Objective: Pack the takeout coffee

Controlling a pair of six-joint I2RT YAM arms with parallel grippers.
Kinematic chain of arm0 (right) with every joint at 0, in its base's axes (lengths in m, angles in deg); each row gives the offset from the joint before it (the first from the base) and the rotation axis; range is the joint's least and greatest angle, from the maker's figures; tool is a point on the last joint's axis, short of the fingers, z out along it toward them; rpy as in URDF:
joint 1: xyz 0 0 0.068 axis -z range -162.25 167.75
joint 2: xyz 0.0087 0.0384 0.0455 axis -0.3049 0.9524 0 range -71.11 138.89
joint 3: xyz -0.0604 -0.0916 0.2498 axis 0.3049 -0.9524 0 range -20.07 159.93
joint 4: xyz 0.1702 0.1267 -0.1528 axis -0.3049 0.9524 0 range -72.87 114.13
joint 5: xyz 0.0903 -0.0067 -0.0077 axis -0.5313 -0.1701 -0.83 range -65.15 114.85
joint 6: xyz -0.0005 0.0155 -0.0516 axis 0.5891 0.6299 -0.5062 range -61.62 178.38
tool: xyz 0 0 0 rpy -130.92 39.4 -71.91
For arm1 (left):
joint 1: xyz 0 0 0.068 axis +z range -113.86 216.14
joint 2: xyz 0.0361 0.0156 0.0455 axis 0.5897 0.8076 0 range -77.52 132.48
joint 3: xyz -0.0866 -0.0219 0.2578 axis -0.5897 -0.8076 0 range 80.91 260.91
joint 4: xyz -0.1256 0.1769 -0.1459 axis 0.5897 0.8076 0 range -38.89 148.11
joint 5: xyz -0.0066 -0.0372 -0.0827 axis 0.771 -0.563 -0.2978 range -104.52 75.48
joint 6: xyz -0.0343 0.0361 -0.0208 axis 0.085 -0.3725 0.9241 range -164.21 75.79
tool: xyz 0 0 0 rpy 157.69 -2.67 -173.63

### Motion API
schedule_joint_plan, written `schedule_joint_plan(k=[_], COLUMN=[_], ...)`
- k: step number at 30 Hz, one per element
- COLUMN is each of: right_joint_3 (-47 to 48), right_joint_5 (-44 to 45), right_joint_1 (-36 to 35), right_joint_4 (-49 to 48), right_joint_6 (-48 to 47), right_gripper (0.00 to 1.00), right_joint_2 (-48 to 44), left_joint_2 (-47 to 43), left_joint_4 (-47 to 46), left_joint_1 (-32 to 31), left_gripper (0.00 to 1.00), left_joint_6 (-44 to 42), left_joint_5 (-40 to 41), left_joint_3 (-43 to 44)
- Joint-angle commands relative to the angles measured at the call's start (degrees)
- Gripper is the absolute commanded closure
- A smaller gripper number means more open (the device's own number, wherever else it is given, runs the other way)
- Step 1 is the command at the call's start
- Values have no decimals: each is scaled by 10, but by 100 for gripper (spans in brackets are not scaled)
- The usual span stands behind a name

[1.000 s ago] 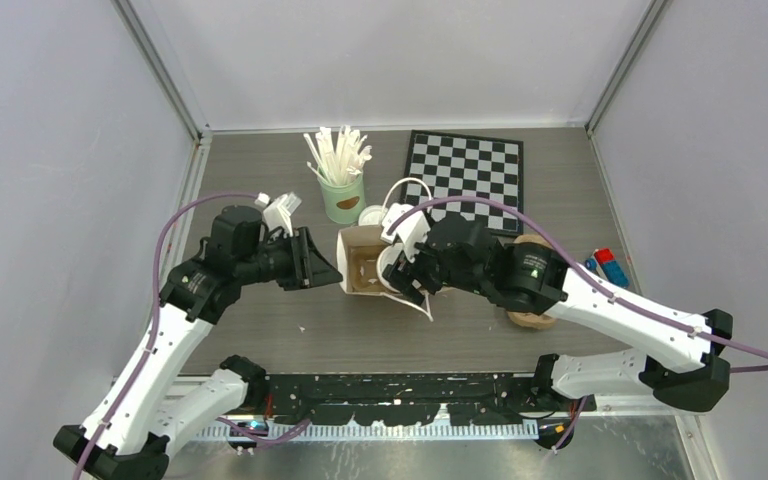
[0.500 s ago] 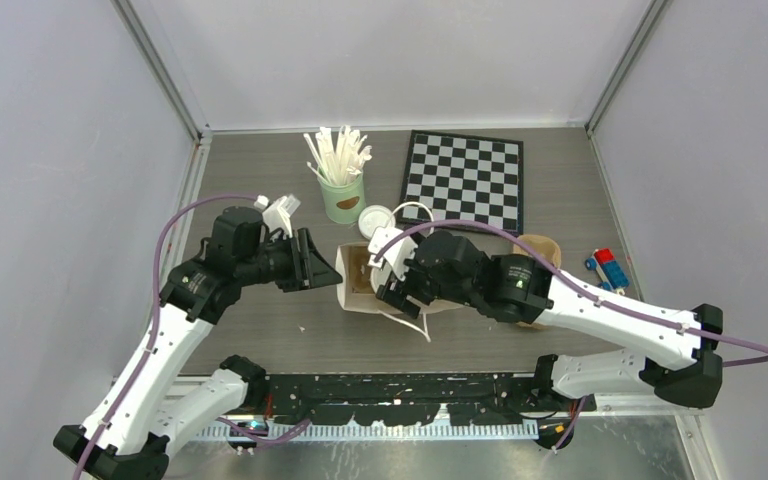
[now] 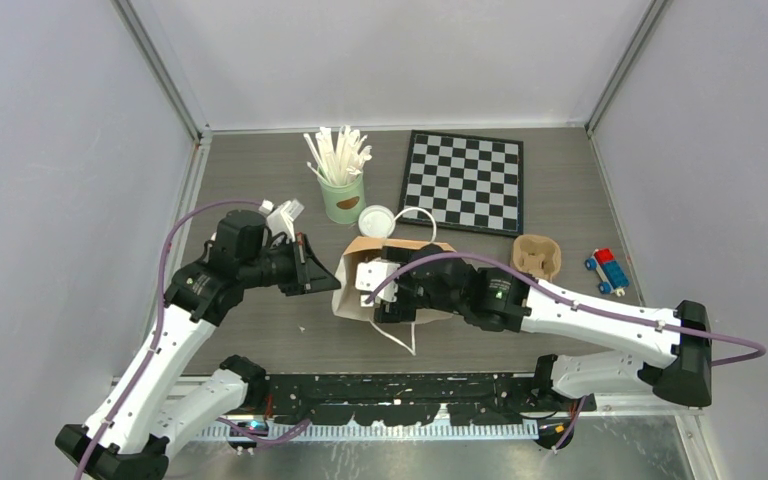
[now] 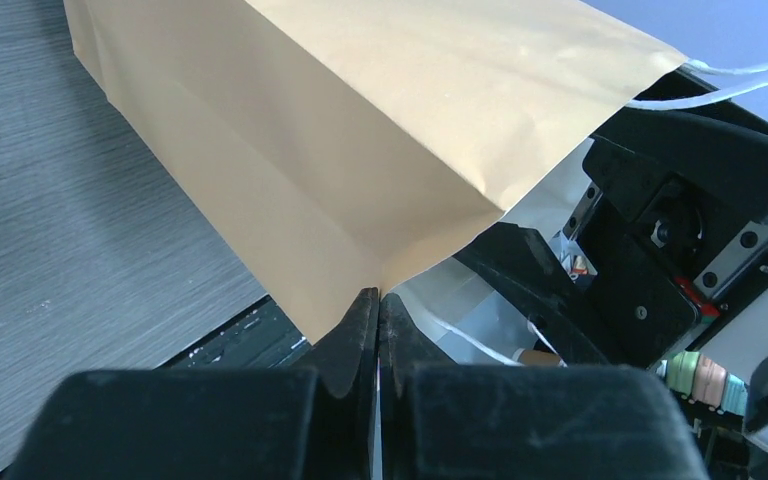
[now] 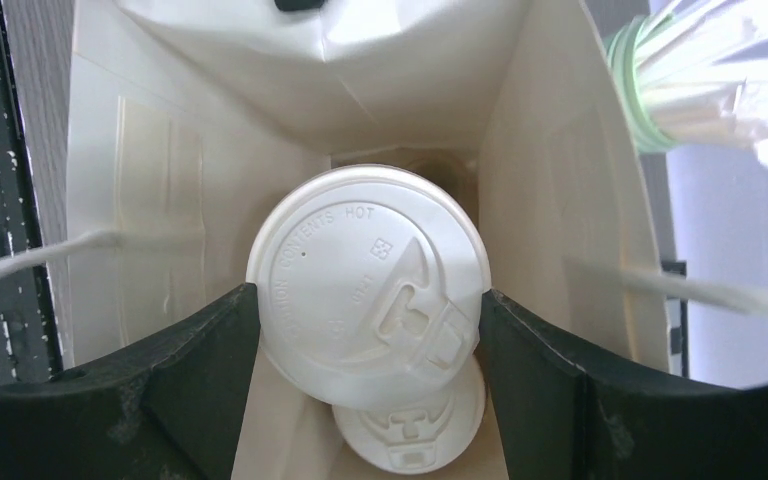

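Pinching the rim of the paper bag (image 4: 360, 130) toward the near edge of the table (image 3: 260, 180), the left gripper (image 4: 378, 300) is pressed together; the right gripper (image 5: 368, 312), spread wide, clasps a white-lidded cup (image 5: 360, 265) inside it.

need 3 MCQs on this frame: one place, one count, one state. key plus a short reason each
1. Where is the lidded cup between the right gripper's fingers?
A) on the checkerboard
B) inside the paper bag
C) in the pulp tray

2. How many white lids show inside the bag in the right wrist view?
A) one
B) two
C) four

3. The left gripper is:
A) wide open above the green can
B) shut on the bag's edge
C) shut on a white stick

Key:
1 B: the bag's walls surround the cup on all sides.
2 B: a second lid sits just below the gripped one.
3 B: the jaws meet with the bag's corner pinched between them.
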Motion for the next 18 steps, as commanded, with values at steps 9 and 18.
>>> schedule_joint_plan(k=[9,18], right_joint_3=[-3,-33], right_joint_5=[-35,-37], right_joint_1=[-2,0], right_joint_4=[-68,-95], right_joint_6=[-114,-139], right_gripper=[21,22], right_joint_2=[40,56], left_joint_2=[-3,-6], left_joint_4=[-11,-15], left_joint_1=[-3,-3], left_gripper=[100,100], left_joint_6=[-22,-20], left_joint_5=[-31,-50], left_joint_3=[6,1])
